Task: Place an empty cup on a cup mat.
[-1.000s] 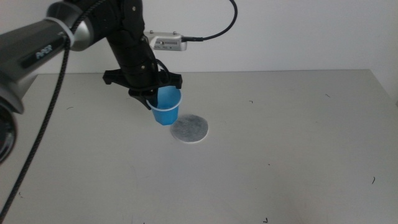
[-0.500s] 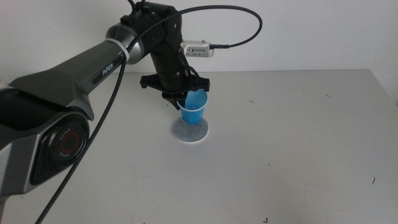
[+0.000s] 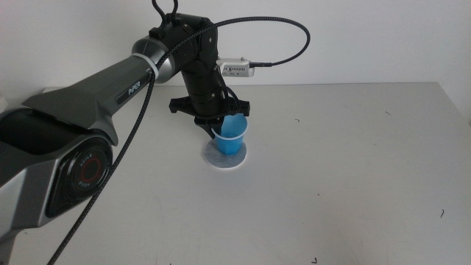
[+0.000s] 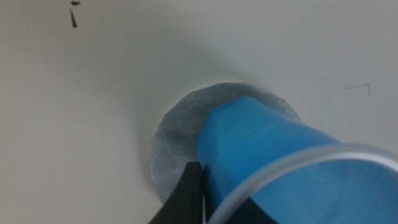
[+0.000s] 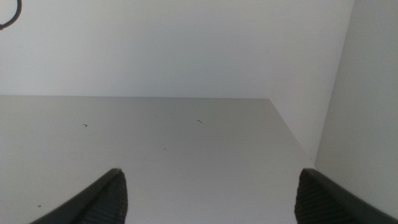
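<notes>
The blue cup (image 3: 232,137) is upright in my left gripper (image 3: 220,126), which is shut on the cup's rim and wall. The cup's base is over the grey round cup mat (image 3: 221,161), at or just above its top; I cannot tell if they touch. In the left wrist view the cup (image 4: 267,146) fills the near side and covers much of the mat (image 4: 177,140), with one dark jaw against the cup's outer wall. The inside of the cup looks empty. My right gripper (image 5: 212,186) is open and empty, out of the middle view.
The left arm (image 3: 110,77) reaches in from the left with its cable looping above. The pale table (image 3: 346,169) has a few small dark marks. A white wall stands behind the table's far edge.
My left gripper has carried the cup to the right, from beside the mat to over it, and lowered it slightly. The right arm has not shown.
</notes>
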`<state>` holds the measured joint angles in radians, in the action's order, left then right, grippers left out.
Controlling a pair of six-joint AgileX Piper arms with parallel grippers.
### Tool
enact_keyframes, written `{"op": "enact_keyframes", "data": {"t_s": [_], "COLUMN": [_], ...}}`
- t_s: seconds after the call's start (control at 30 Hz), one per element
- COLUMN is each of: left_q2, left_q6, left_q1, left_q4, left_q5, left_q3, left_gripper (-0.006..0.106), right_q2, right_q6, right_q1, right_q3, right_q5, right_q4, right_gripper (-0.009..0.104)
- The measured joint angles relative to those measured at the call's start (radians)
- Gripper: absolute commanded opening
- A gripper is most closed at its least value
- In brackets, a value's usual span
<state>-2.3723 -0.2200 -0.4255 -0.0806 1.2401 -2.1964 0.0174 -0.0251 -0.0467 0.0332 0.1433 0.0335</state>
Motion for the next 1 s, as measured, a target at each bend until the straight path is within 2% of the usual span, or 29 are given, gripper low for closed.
{"op": "enact_keyframes", "data": {"t_s": [0.1, 0.2, 0.37, 0.53, 1.0], "left_q2": [-0.007, -0.007, -0.007, 0.011, 0.349], "left_q6": [-0.002, -0.002, 0.001, 0.038, 0.084], "left_q1": [0.0, 0.0, 0.0, 0.002, 0.046], "left_q4": [-0.001, -0.003, -0.003, -0.003, -0.015], "left_q5": [-0.001, -0.001, -0.001, 0.001, 0.01], "left_q3": [-0.002, -0.003, -0.003, -0.003, -0.003], "left_gripper": [0.007, 0.021, 0.067, 0.105, 0.105], "right_q2": [0.0, 0.0, 0.0, 0.0, 0.0], "right_q6": [0.0, 0.0, 0.0, 0.0, 0.0], "right_q1": [0.0, 0.0, 0.0, 0.0, 0.0], "right_q3": [0.0, 0.0, 0.0, 0.0, 0.0], "right_q5": [0.0, 0.0, 0.0, 0.0, 0.0], "right_q4": [0.0, 0.0, 0.0, 0.0, 0.0], "right_gripper": [0.094, 0.094, 0.094, 0.094, 0.094]}}
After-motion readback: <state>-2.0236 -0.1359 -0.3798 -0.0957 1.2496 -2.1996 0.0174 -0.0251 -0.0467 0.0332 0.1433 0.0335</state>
